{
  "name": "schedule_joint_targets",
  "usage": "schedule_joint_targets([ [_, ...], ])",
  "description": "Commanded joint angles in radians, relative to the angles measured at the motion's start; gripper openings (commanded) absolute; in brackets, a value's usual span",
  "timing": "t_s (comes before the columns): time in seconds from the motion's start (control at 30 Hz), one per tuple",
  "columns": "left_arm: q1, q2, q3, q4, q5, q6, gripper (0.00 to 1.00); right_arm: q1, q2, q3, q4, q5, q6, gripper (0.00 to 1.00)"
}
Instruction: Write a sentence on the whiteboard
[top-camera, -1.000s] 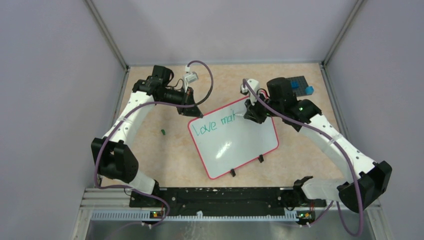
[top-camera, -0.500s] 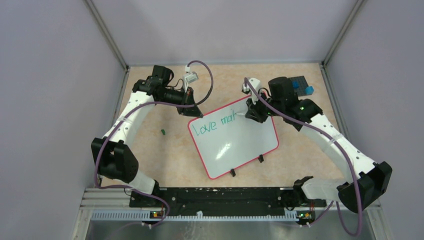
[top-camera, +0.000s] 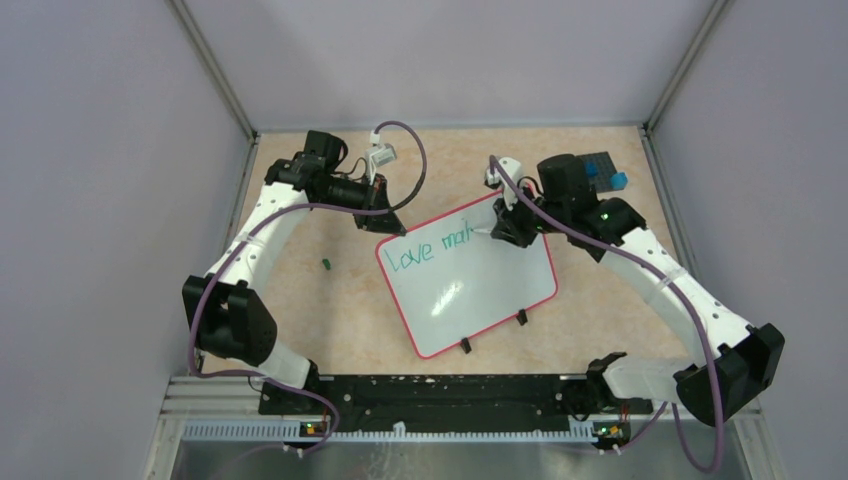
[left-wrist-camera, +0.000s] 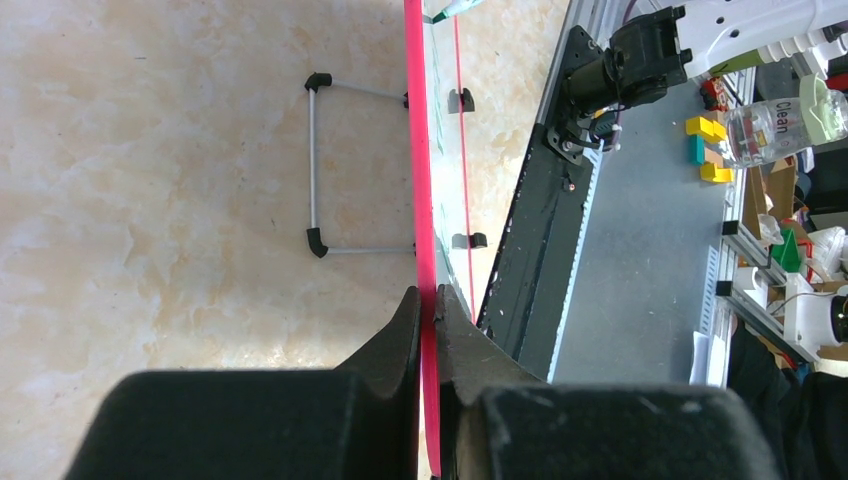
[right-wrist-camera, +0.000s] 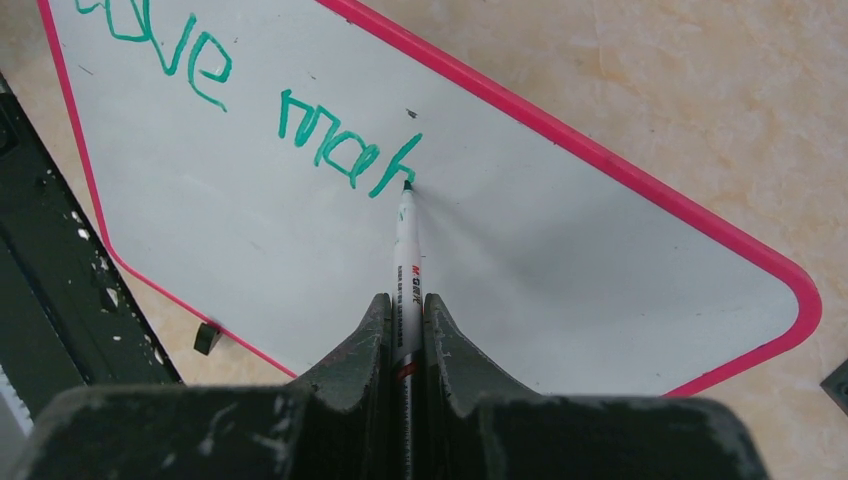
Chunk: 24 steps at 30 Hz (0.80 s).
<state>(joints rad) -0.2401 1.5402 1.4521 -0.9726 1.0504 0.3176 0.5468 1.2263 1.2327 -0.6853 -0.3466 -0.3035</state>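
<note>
Right hand (right-wrist-camera: 405, 302) clamping marker (right-wrist-camera: 408, 240), left hand (left-wrist-camera: 428, 296) pinching whiteboard (top-camera: 470, 290) frame, plain only from wrists

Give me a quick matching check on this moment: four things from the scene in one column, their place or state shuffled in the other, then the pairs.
1 left gripper
2 right gripper
3 marker
4 small green piece

A on the table, left of the whiteboard
B shut on the marker
C tip at the end of the green writing
D shut on the whiteboard's red frame

Pairs: 1-D, 2-B, 3-C, 4-A
</note>
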Motion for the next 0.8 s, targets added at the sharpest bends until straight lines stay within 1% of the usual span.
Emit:
schedule_joint_targets([
  [0.0,-0.021,-0.008,-0.006,-0.024,0.006,0.020,0.00,-0.011,-0.019,0.006,-0.003,-0.026,-0.002,0.00],
  [0.43,-0.020,-0.009,-0.006,-0.025,0.004,0.021,0.00,0.022,0.005,0.020,0.006,-0.031,0.001,0.00],
  [0.77,-0.021,-0.008,-0.008,-0.025,0.005,0.022,0.00,0.031,0.006,0.013,0.006,-0.004,-0.003,0.00],
])
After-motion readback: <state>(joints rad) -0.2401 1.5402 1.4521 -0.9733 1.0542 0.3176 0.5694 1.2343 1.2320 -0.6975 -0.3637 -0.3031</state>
